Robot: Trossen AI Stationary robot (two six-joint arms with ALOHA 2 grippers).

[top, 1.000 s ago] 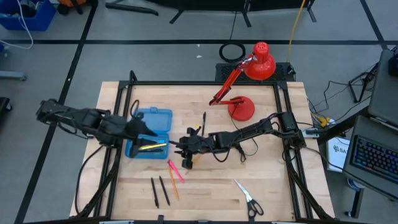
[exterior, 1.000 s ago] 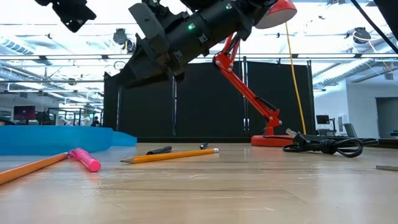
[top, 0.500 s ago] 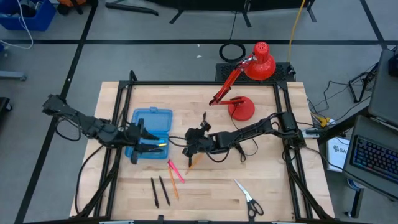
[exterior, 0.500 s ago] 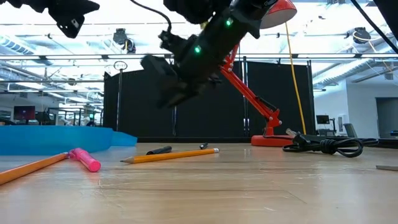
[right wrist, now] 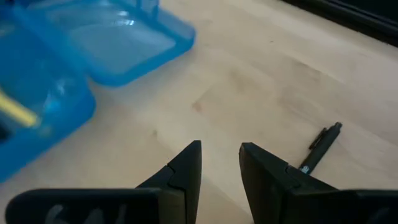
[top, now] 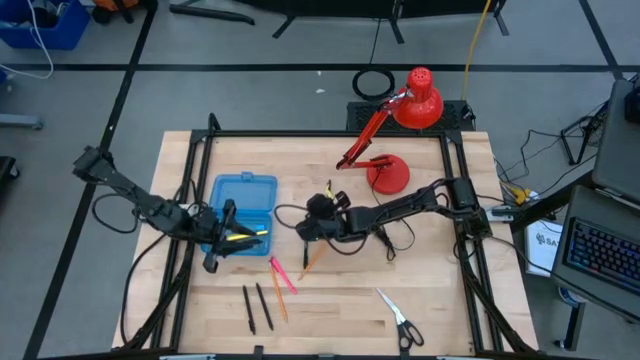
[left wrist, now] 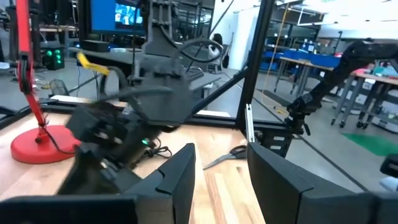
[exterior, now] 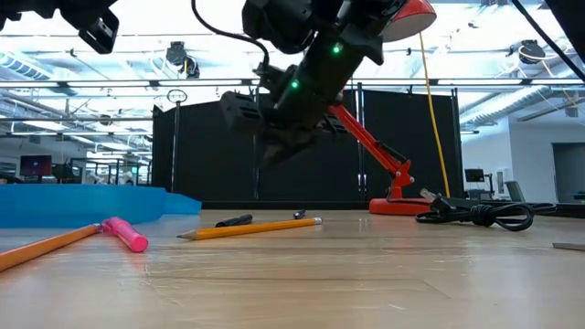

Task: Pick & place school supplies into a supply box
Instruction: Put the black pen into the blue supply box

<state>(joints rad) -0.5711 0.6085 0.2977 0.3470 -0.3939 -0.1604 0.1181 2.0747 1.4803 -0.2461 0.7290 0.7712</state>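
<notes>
School supplies lie spread over the table, and I place them all into the blue supply box, which lies open. Inside the box I see one yellow marker. Just outside the box, towards the front edge of the table, lies a pink marker, and an orange pencil is beside it. Two black pens lie further from the box, near the front edge. The scissors are well apart from the box, also near the front edge. Another orange pencil lies beside the box, under my right arm, and a black pen lies on the bare wood not far from the box.

My left gripper is over the box, at the edge nearest to the front of the table. In the left wrist view its fingers stand apart with nothing between them. My right gripper hovers above the table just beside the box, on the side of the red desk lamp. Its fingers are also apart and hold nothing; in the low view it hangs clearly above the wood. A coiled black cable lies near the base of the lamp.
</notes>
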